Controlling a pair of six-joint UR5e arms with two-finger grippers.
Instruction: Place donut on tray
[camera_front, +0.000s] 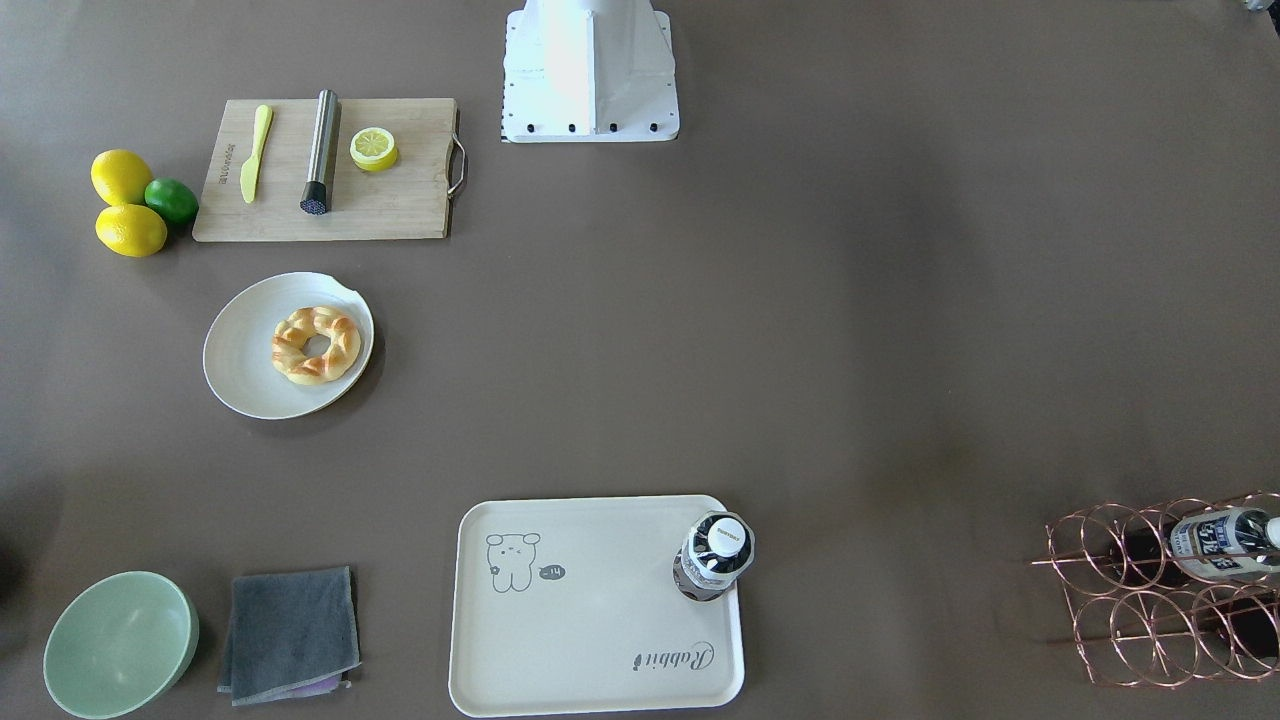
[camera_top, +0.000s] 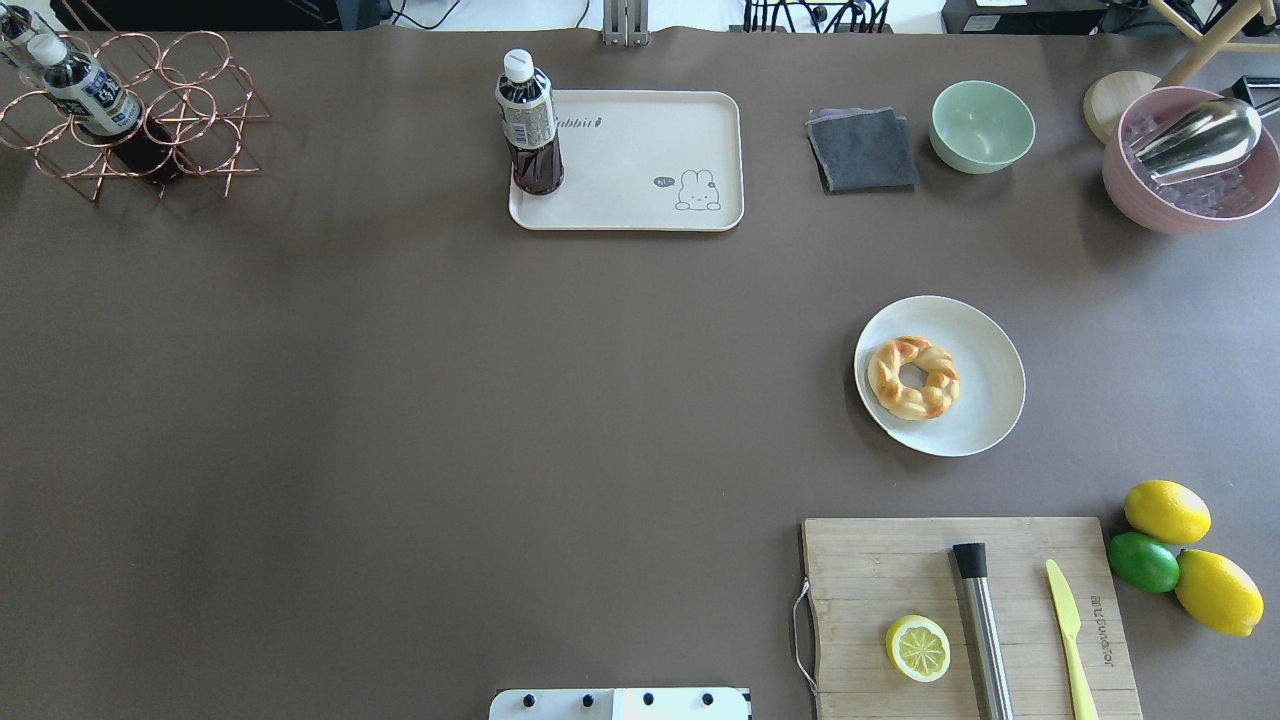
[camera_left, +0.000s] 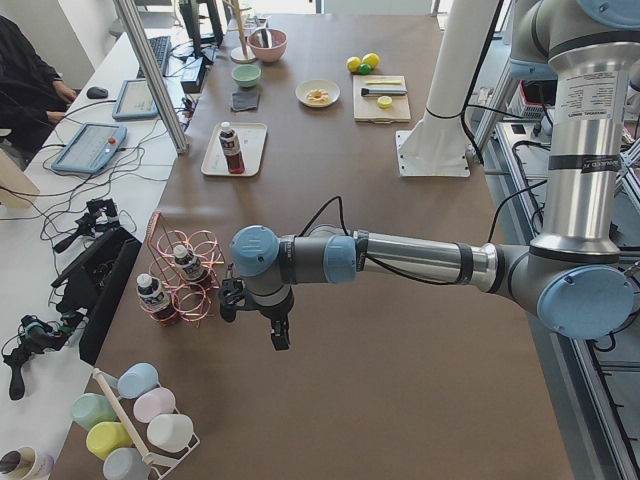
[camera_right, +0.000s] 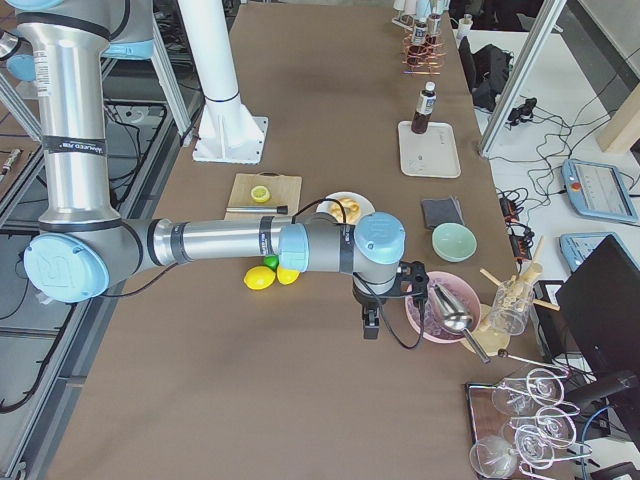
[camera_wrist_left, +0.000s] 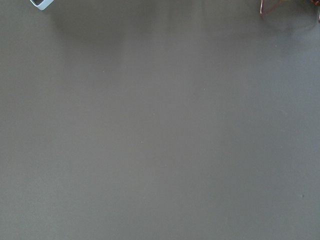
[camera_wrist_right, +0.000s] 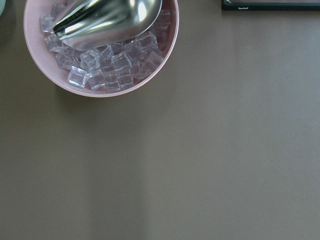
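Note:
The golden twisted donut lies on a round off-white plate, also in the overhead view. The cream tray with the rabbit drawing lies apart from it at the table's far side, with a dark drink bottle standing on one corner. My left gripper shows only in the exterior left view, above bare table near the wire rack. My right gripper shows only in the exterior right view, beside the pink ice bowl. I cannot tell whether either is open.
A wooden cutting board holds a lemon half, a steel tube and a yellow knife. Lemons and a lime lie beside it. A green bowl, grey cloth, pink ice bowl and copper bottle rack line the far edge.

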